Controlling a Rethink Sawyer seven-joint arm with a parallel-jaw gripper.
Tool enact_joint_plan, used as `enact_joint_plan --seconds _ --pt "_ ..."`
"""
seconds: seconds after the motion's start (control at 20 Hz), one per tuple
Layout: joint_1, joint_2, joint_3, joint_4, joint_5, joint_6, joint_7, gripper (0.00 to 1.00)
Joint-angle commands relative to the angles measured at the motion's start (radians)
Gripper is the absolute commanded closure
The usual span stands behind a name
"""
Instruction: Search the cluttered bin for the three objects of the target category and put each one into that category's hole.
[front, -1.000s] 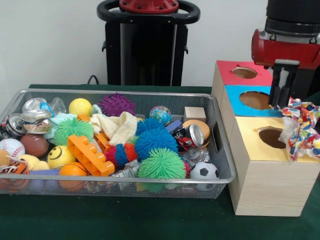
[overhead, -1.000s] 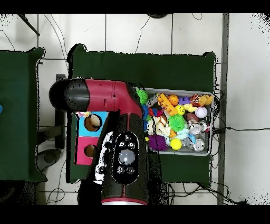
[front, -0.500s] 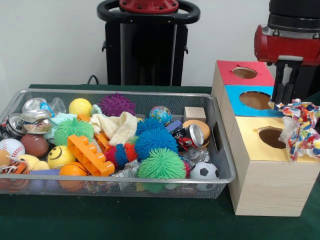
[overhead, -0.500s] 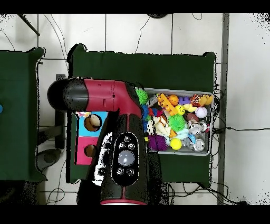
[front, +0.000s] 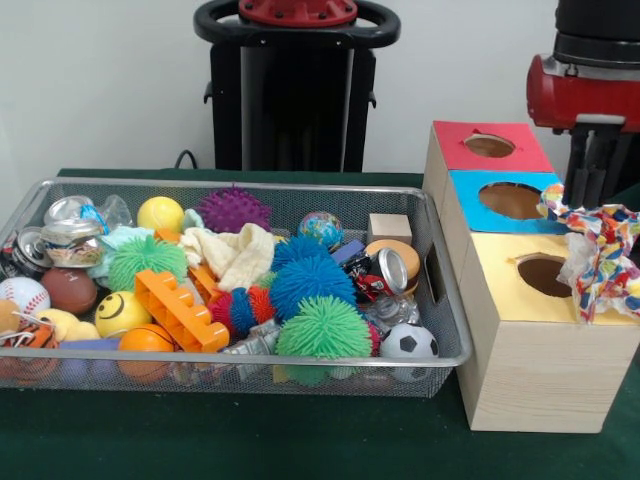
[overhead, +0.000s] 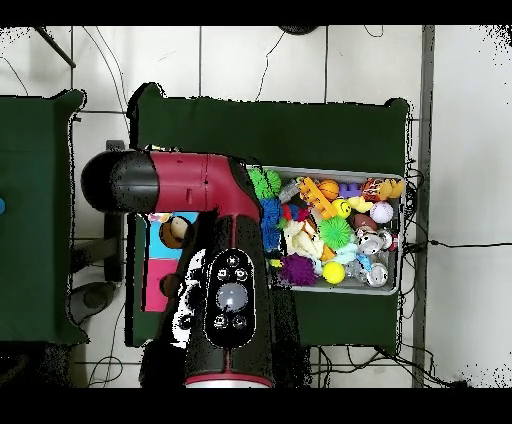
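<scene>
The multicoloured rope toy (front: 598, 250) is seen draped over the yellow box (front: 520, 330), at the right edge of its hole (front: 545, 274), not yet inside. The gripper (front: 597, 170) has moved rightward since a second ago; contact is still seen, so no release is judged made. The fingers are not spread. The wire bin (front: 300, 362) on the worktop (front: 250, 440) appears unchanged.

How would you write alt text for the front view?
A wire basket full of toy balls and blocks sits left of a wooden box with red, blue and yellow holes. A colourful rag hangs below the gripper at the yellow hole.
</scene>
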Motion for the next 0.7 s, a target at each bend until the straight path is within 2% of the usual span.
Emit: enact_joint_plan --seconds 0.05,0.7 --pt "0.008 0.016 0.060 0.129 0.014 -0.006 0.148 1.00" --pt "0.023 0.010 0.066 0.158 0.036 -0.027 0.171 1.00"
